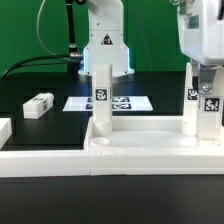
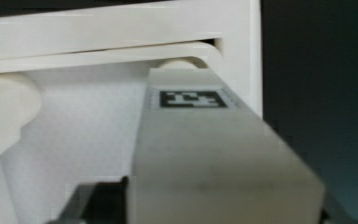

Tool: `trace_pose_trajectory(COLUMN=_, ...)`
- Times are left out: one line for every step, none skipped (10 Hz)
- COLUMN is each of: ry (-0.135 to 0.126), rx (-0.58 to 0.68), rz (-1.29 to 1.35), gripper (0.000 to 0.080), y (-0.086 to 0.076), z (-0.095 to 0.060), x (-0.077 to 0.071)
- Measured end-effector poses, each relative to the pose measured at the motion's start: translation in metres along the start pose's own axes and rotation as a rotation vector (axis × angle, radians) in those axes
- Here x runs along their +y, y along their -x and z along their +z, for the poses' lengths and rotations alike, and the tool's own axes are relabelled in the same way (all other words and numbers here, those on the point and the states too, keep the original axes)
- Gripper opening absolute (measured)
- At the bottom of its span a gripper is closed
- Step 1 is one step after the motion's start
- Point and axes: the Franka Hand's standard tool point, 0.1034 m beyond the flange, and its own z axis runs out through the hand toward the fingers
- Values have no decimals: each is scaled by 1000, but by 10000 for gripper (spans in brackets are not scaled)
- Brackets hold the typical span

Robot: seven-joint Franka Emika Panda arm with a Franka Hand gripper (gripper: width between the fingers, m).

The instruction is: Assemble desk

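Black table (image 1: 60, 128), desk top (image 1: 140, 150), tagged leg (image 1: 101, 100) upright, fingers (image 1: 205, 72) maybe round second leg (image 1: 203, 122)

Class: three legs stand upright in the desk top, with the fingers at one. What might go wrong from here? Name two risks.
1. The fingers sit close against the leg on the exterior view's right; whether it is fully seated in the desk top cannot be seen, so pulling away crookedly may tilt it.
2. Crossing toward the loose leg lying on the table, the fingers might knock another upright leg.
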Motion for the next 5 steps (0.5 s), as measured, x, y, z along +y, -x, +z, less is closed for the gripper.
trace_pose_trajectory(ry=45, rx=41, rz=-192, gripper=554, y=3, z=-6, x=1)
trace_pose_trajectory(ry=41, rx=53, rz=-367, gripper=554, y=8, z=-9, x=-1)
trace_pose_trajectory(ry=42, rx=51, rz=-491, gripper=633, y=14, z=-10, x=1)
trace_pose_trajectory(ry=35, rx=49, rz=-557, gripper=644, y=16, z=-11, x=3)
trace_pose_trajectory(ry=38, rx=51, rz=-603, gripper=644, y=14, z=-10, x=3)
